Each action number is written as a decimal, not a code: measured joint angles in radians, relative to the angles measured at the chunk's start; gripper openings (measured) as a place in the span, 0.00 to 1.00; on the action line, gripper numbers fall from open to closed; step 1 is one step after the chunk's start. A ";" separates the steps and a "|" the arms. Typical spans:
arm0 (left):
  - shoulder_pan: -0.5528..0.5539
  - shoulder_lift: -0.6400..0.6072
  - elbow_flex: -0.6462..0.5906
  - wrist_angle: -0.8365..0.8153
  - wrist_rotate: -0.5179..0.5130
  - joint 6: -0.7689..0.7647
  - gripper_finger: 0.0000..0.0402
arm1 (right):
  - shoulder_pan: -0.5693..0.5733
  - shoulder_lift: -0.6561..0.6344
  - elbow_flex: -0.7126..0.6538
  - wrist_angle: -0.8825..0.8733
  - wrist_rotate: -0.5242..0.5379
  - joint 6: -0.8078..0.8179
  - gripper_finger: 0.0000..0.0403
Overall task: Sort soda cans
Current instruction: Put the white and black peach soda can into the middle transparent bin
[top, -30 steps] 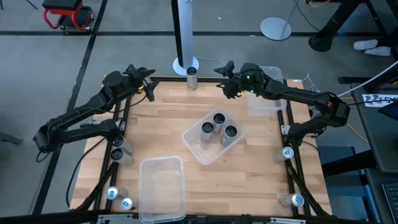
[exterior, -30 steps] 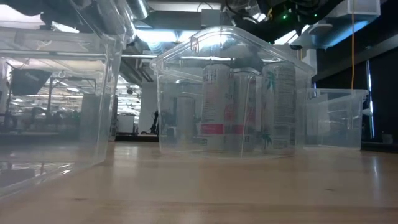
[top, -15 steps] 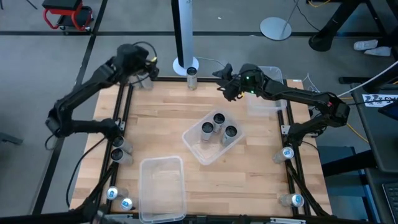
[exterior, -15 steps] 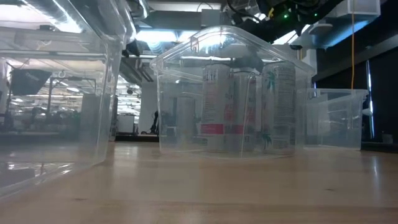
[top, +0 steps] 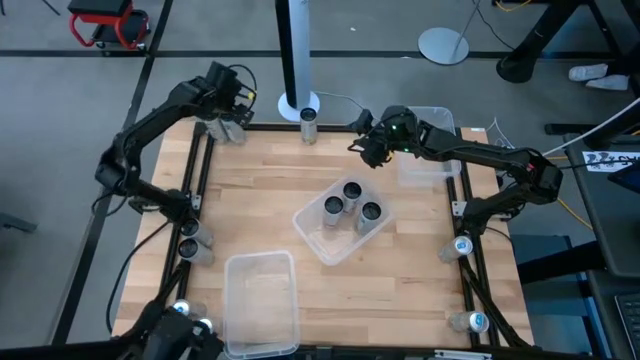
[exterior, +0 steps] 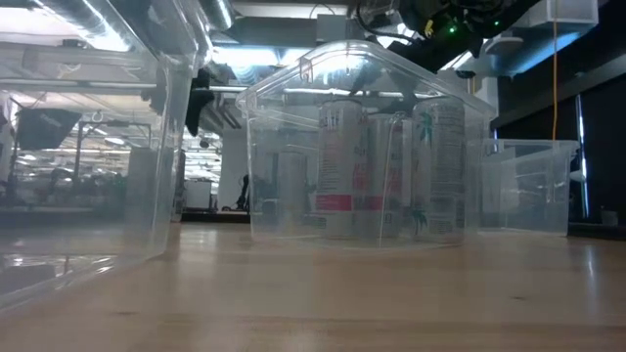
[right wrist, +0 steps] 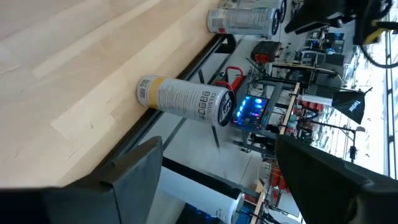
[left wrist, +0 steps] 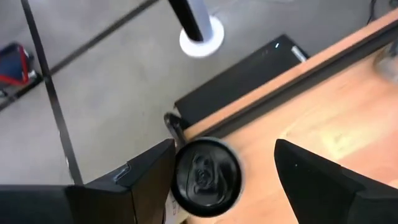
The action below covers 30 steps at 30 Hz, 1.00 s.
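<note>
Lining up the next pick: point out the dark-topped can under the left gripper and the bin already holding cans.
dark-topped can (left wrist: 206, 176): left wrist view, its top.
bin holding cans (top: 311, 232): high view, its near-left rim.

So it's a light wooden table (top: 270, 190) with a black frame, and smack in the middle sits a clear plastic bin (top: 340, 222) turned at an angle. Near that, toward the front edge, is a second clear bin (top: 260, 300), and a third bin (top: 428, 150) sits off by the back right corner. Single cans (top: 308, 124) stand along the table's rim, well apart from the middle bin.
</note>
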 joint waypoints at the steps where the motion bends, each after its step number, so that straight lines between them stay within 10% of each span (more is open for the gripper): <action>1: 0.003 0.006 0.000 -0.007 0.000 0.000 0.66 | 0.000 0.000 0.000 0.001 0.000 0.000 0.78; 30: 0.031 0.123 0.003 -0.094 -0.031 0.008 0.66 | 0.001 0.000 0.000 0.002 0.000 0.002 0.78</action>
